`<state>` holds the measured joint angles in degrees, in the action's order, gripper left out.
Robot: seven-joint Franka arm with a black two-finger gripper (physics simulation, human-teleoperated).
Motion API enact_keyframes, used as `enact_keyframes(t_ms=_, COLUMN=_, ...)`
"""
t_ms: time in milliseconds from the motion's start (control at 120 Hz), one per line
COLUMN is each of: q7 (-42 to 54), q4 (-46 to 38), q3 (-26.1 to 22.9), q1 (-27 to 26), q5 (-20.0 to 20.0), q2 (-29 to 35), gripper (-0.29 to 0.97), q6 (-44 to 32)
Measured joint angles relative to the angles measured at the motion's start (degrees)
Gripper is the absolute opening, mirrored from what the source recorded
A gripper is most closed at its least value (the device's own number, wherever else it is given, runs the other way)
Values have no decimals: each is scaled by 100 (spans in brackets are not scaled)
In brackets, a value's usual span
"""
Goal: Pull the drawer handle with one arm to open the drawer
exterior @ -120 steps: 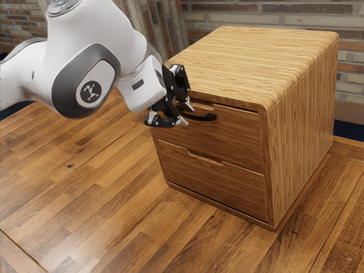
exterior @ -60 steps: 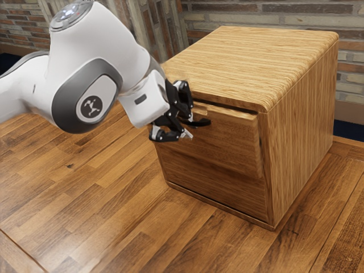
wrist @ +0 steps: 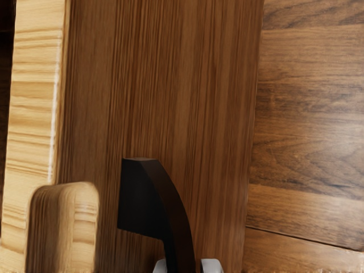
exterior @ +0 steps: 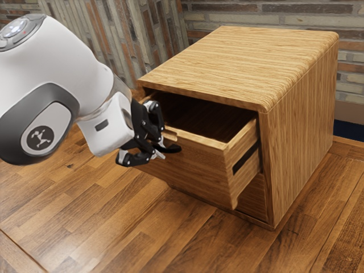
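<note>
Oak-grained wood covers the cabinet [exterior: 256, 62], which stands on a plank table [exterior: 85, 216]. Its top drawer [exterior: 199, 162] now juts well out of the cabinet's front, and its dark hollow lies open under the cabinet's top. A second ago its front sat flush with the cabinet, and half a second ago it had only cracked open. The gripper [exterior: 152, 149] has drawn back from the cabinet along with it, its black fingers pinched on the drawer handle [exterior: 172, 149], a curved black bar on the face turned away from the cabinet. In the wrist view the drawer handle [wrist: 151, 210] stands off the drawer front [wrist: 170, 85], just under the hand. I judge the pull not yet done: the drawer looks open by about a third of its depth, and a good further draw seems to be left.
</note>
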<state>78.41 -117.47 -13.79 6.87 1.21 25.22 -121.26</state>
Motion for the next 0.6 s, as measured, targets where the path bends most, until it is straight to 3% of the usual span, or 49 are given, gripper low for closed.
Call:
enact_keyframes(t_ms=233, q7=-62, q4=-332, q3=121, q1=-35, q5=13, q2=438, gripper=2, q6=275)
enact_keyframes(t_ms=450, q7=-130, q4=-657, q3=150, q1=-37, q5=0, q2=920, gripper=-9, q6=456)
enact_keyframes(t_ms=600, q7=-188, q4=-714, q3=116, q1=-33, q5=24, q2=1116, gripper=-1, q6=642)
